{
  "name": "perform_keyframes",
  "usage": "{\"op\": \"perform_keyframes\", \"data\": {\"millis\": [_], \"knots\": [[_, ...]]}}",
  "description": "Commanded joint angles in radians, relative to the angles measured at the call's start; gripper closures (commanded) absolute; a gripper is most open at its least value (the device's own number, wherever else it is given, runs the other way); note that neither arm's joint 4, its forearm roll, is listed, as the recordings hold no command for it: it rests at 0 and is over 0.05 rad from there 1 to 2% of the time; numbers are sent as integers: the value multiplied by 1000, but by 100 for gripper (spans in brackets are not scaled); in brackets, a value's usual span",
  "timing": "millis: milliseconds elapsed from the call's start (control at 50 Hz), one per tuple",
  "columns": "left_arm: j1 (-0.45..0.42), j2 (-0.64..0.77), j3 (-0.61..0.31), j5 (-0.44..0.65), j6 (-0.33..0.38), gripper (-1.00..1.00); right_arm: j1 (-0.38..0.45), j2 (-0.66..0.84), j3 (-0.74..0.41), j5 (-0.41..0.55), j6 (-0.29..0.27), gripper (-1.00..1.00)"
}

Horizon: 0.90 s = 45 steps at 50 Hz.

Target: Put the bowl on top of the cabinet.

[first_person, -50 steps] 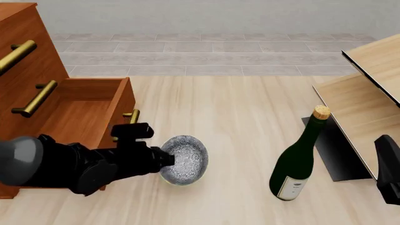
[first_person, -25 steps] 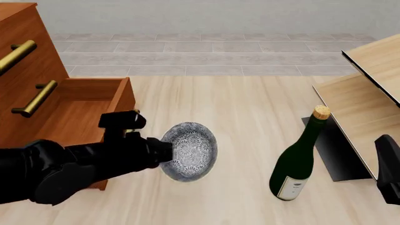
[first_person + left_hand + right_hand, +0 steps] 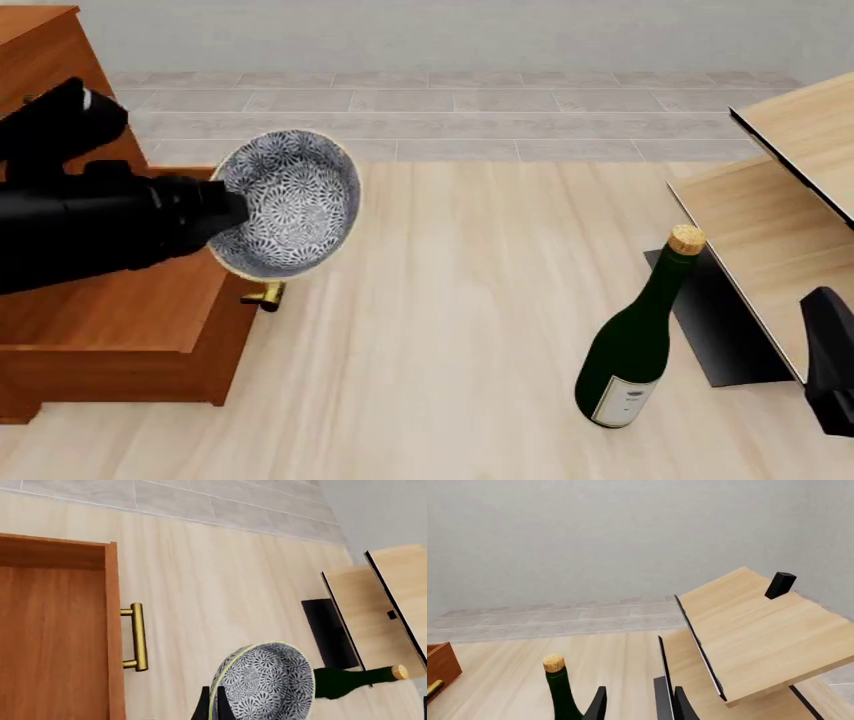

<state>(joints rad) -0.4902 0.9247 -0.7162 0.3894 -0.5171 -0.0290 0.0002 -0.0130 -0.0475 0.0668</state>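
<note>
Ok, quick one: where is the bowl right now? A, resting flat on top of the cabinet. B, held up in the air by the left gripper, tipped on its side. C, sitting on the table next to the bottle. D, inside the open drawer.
B: the left gripper holds the bowl lifted and tilted, its opening facing sideways, over the table just right of the cabinet's open drawer.

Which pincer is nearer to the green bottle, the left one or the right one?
Right. The right pincer sits just beside the bottle; the left pincer holds the bowl far across the table, by the cabinet.
</note>
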Motion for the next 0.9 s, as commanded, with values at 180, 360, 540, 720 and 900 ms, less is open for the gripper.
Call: {"op": "perform_keyframes", "data": {"millis": [180, 360, 540, 720, 900], "knots": [[308, -43, -293, 351, 6, 100, -1, 0, 2, -2, -6, -100], [353, 15, -443, 470, -44, 100, 1, 0, -3, 3, -7, -100], [422, 108, -600, 590, -133, 100, -3, 0, -1, 2, -4, -100], [461, 160, -723, 663, -171, 100, -4, 0, -5, 4, -3, -100], [541, 231, -886, 772, -218, 100, -5, 0, 0, -2, -3, -100]]}}
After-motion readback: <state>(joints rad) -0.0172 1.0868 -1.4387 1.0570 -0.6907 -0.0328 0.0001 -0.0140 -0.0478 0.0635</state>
